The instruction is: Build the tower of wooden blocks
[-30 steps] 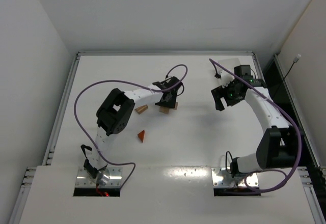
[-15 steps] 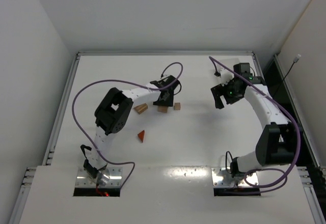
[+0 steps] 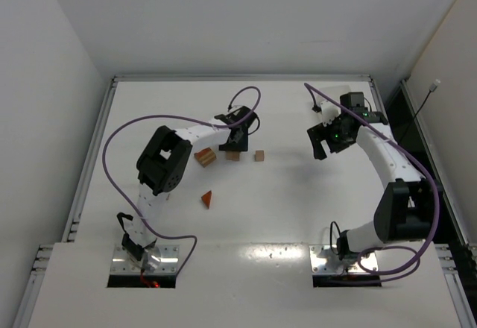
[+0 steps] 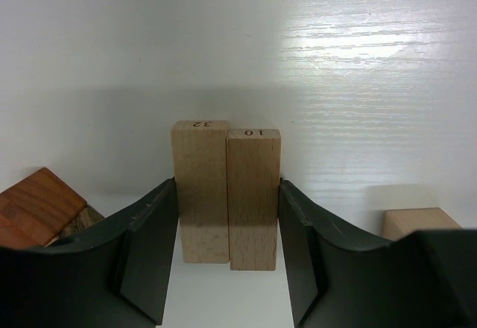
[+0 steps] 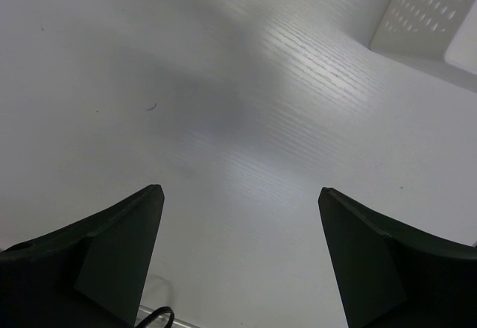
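Observation:
My left gripper is shut on two pale wooden bars standing side by side, its jaws pressing their outer faces. Seen from above, this gripper is down at the table's middle back, with a pale block just below it. A reddish-brown block lies to its left and shows in the left wrist view too, as a reddish-brown block. A small pale cube sits to its right. A red-brown wedge lies nearer the arm bases. My right gripper hangs open over bare table.
A white perforated bin shows at the top right corner of the right wrist view. Purple cables loop over both arms. The table's raised metal edge runs along the left side.
My left gripper has shifted left and slightly back with the two bars, leaving the small pale cube standing apart on its right. The right gripper has barely moved.

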Tool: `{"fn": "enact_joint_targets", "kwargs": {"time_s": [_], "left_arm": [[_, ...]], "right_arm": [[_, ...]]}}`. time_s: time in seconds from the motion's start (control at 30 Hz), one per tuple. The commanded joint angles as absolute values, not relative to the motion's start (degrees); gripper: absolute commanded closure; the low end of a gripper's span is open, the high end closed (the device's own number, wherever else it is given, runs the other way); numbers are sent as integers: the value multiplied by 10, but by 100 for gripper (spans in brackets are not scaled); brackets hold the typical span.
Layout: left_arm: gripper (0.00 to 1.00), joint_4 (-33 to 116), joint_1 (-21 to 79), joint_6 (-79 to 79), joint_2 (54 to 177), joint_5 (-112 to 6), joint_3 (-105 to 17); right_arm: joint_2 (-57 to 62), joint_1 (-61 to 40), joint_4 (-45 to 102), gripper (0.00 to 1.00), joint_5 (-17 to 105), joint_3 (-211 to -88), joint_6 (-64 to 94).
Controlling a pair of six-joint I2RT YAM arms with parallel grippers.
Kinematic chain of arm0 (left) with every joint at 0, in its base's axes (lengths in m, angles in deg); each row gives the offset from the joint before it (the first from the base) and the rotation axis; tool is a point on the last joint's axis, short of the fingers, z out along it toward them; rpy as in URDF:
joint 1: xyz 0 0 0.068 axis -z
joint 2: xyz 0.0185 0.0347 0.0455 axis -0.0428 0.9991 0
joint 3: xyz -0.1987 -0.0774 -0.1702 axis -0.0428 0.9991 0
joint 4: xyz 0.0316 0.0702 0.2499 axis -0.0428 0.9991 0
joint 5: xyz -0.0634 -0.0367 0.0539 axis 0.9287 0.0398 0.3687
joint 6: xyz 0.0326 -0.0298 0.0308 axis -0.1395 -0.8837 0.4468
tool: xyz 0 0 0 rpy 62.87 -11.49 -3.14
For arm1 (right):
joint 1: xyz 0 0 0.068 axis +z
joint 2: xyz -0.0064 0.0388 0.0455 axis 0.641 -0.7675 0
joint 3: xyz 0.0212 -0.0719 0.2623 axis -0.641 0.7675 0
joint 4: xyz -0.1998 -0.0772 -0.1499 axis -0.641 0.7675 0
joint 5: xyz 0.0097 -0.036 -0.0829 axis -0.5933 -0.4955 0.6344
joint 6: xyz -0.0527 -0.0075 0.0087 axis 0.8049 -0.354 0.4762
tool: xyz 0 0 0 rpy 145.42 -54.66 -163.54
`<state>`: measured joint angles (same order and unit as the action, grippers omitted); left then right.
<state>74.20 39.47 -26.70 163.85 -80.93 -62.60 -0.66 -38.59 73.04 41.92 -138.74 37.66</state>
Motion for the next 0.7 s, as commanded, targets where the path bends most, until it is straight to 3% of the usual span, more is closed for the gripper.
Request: {"fn": "enact_joint_targets", "kwargs": {"time_s": [0.0, 0.1, 0.23, 0.33, 0.5, 0.67], "left_arm": [[79, 769, 392, -267, 1674, -795, -620], [48, 769, 392, -261, 1674, -795, -620], [23, 758, 392, -261, 1664, -800, -608], [15, 753, 392, -261, 1653, -807, -594], [14, 753, 392, -222, 1606, -834, -594], [14, 753, 407, -111, 1470, -863, -600]], "right_arm": [[-9, -384, 725, 17, 413, -1407, 367], [-9, -384, 725, 17, 413, -1407, 367], [-9, -384, 725, 17, 419, -1407, 374], [-1, -384, 725, 17, 419, -1401, 374], [11, -378, 720, 17, 419, -1396, 385], [48, -366, 703, 17, 422, -1367, 440]]}}
